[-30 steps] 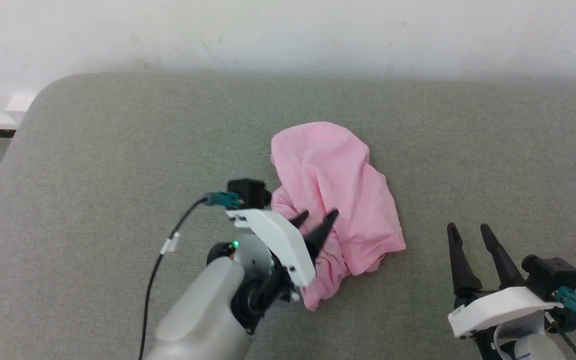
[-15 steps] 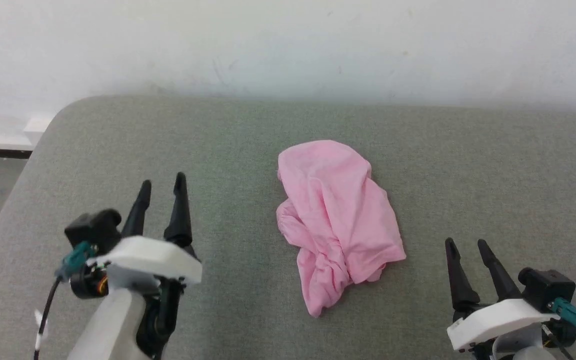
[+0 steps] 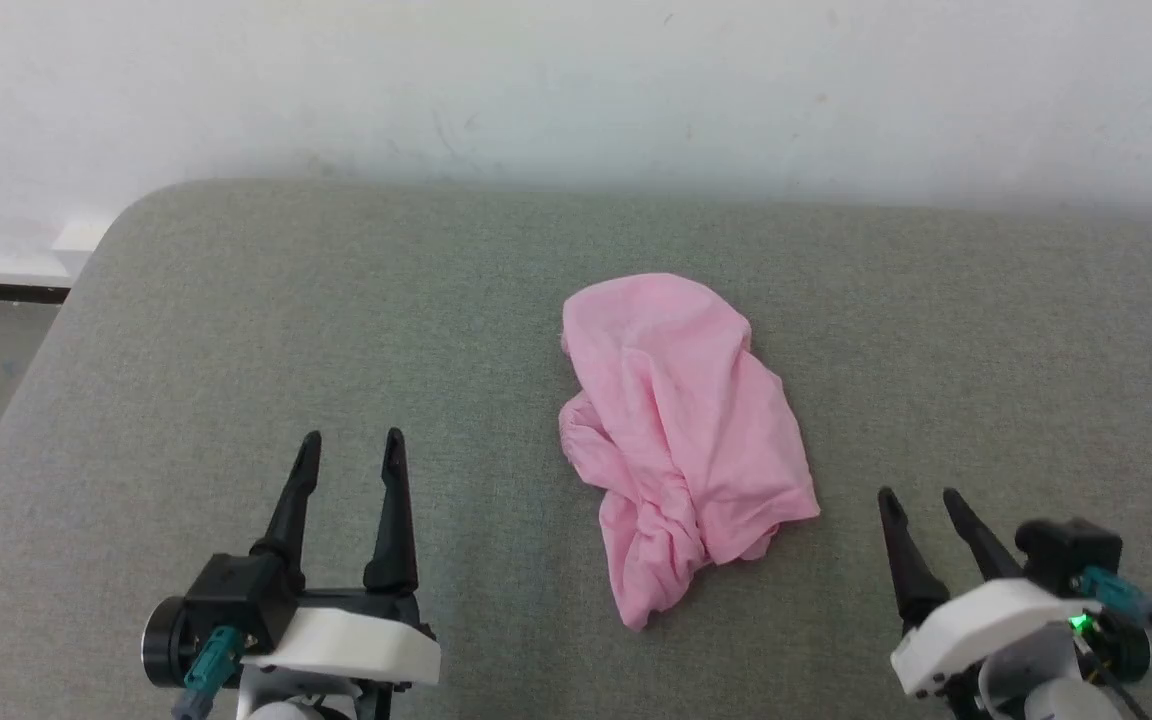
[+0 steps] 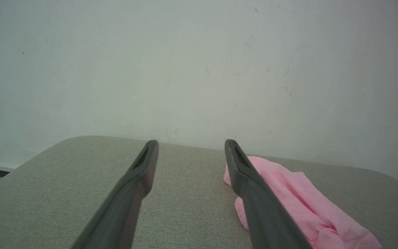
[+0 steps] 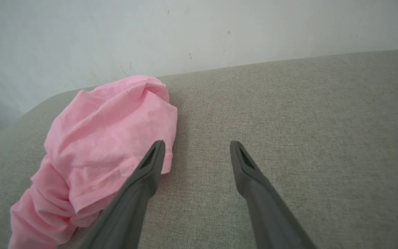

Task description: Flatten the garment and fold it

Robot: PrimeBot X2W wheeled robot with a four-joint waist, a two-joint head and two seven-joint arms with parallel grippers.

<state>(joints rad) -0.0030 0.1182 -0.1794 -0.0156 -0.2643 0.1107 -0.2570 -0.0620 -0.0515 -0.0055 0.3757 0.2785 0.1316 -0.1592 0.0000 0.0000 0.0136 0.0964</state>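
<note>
In the head view, the garment lies crumpled in a loose heap at the middle of the grey upholstered surface, its narrower bunched end towards the surface's near edge. The left gripper sits over the near left part of the surface, fingers spread and empty, pointing towards the far edge. The right gripper sits over the near right part of the surface, its fingers likewise parted and holding nothing. Neither touches the cloth. A pale wall rises behind the surface's far edge.

In the left wrist view, the two dark fingers stand apart with bare surface between them. The pink cloth lies on the surface beyond and to the right of the right-hand finger, which hides part of it.

In the right wrist view, the fingers are also spread over bare surface. The garment lies on the surface to the left, a stitched hem showing at its near side. The left-hand fingertip overlaps its edge in the picture; whether it touches cannot be told here.
</note>
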